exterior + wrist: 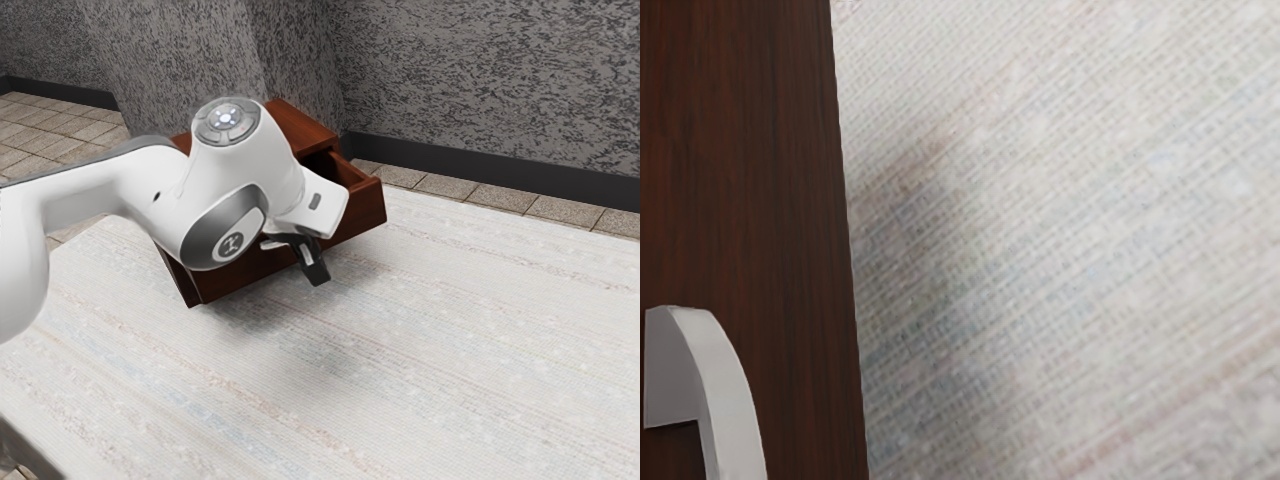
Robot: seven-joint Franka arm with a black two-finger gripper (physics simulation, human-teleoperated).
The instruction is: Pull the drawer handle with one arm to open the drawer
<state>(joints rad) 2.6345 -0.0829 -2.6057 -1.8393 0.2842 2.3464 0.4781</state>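
- White arm [120, 200] is reaching in from the exterior view's left.
- Gripper [317, 270] is hanging just before the drawer [362, 200] front; I cannot tell its state.
- Drawer is sitting partly pulled out on the tabletop [480, 320], showing its white handle [700, 390].

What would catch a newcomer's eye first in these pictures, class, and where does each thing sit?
The big white arm reaches in from the exterior view's left, its black pincer low before a dark red-brown drawer cabinet on the pale woven table. In the wrist view, a curved white handle stands out against the dark wood drawer front.
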